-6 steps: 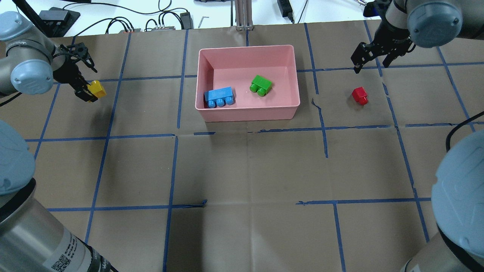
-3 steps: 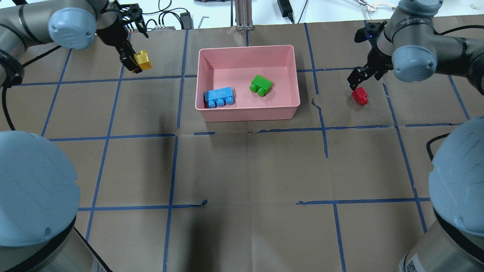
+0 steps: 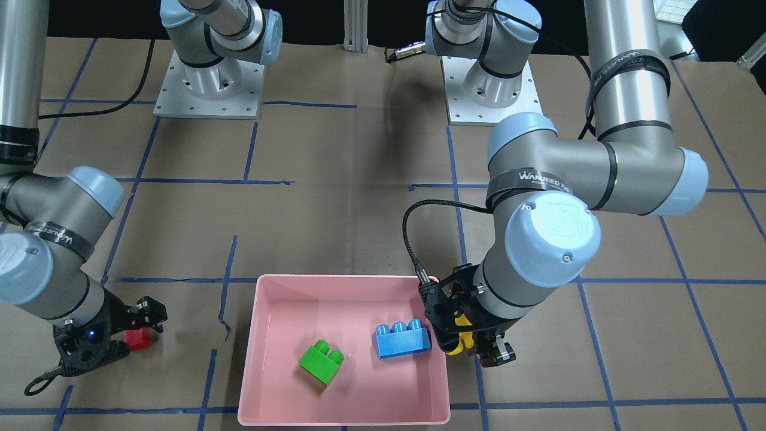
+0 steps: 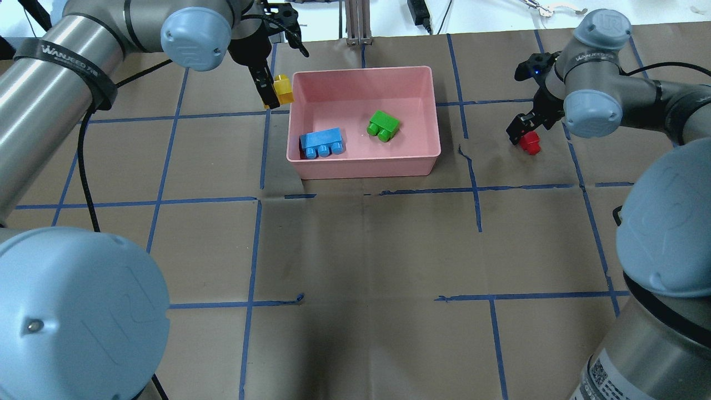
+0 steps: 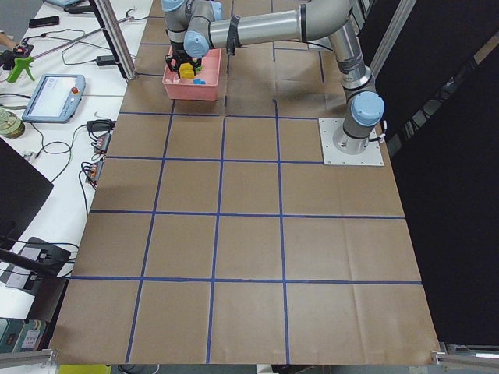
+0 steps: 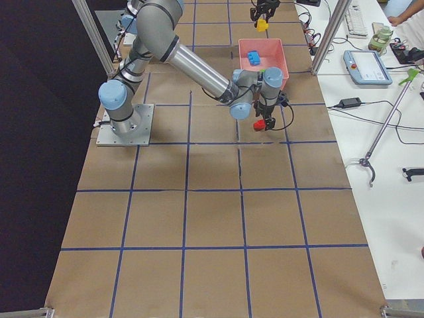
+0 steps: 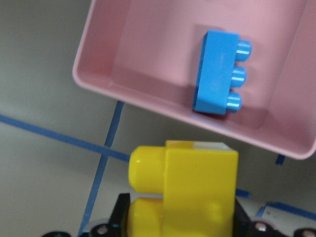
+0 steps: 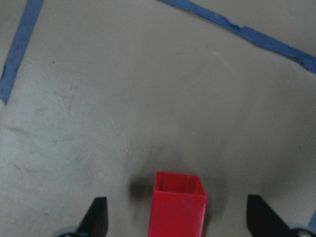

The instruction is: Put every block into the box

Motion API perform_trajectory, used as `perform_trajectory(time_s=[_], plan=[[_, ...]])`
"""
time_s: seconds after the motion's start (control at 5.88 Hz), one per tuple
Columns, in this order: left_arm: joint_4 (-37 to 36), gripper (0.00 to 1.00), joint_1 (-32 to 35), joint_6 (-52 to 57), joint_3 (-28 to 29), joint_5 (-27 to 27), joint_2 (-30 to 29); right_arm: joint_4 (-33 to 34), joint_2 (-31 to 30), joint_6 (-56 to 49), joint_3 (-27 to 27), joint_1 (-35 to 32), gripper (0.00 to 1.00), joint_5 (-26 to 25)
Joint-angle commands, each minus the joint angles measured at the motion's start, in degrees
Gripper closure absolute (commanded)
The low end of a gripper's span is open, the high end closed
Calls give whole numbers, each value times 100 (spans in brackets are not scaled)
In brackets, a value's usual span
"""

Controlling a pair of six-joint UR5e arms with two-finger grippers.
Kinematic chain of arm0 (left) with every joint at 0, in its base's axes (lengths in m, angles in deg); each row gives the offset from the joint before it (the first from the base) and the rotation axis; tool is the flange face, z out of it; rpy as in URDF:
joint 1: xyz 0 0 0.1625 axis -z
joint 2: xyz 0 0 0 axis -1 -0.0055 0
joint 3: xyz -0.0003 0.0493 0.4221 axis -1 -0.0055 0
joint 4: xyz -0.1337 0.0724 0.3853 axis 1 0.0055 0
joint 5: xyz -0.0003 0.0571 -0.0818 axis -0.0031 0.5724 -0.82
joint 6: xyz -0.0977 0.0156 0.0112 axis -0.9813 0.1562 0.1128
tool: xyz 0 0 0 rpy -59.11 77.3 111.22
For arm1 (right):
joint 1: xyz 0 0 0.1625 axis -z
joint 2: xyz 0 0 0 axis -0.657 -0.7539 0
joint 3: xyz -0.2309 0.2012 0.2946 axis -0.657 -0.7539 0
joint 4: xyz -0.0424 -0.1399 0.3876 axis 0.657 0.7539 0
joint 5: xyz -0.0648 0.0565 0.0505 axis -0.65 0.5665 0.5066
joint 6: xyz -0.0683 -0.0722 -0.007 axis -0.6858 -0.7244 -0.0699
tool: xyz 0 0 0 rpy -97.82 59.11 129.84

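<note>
1. Parts of the left gripper are hidden. In its own wrist view the yellow block fills the lower frame and covers the jaws, leaving only black scraps at either side. From the front, the gripper body hides most of that block.
2. That gripper is clamped on the yellow block. The block sits just outside the far-left corner of the box, over the brown paper rather than over the pink floor. How high it hangs against the rim I cannot tell.
3. The red block is cut off by the bottom edge of the right wrist view. Its stud is out of sight there, and the face turned to the camera seems hollow, so it probably lies on its side.
4. The right gripper is spread wide, one finger on each side of the red block. Paper shows in both gaps, so neither finger touches it. The red block rests on the paper to the right of the box, well apart from it.
5. The box holds two blocks. The blue block lies close to the near-left corner, its three studs pointing toward the near wall.
6. The green block lies nearer the middle of the floor — apart from the blue one, its two studs also pointing near.
7. In both side views the grippers and blocks are too small to judge.
</note>
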Motion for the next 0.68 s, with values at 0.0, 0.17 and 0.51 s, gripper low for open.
perform_trajectory(time_s=[0.0, 0.17, 0.51], plan=[[-538, 83, 390, -189, -10, 35, -410, -68, 44, 101, 18, 10, 17, -22], [-639, 40, 461, -172, -10, 26, -551, -77, 35, 110, 88, 36, 28, -22], [-544, 7, 401, -215, -45, 43, -186, -77, 0, 111, 63, 80, 53, -22]])
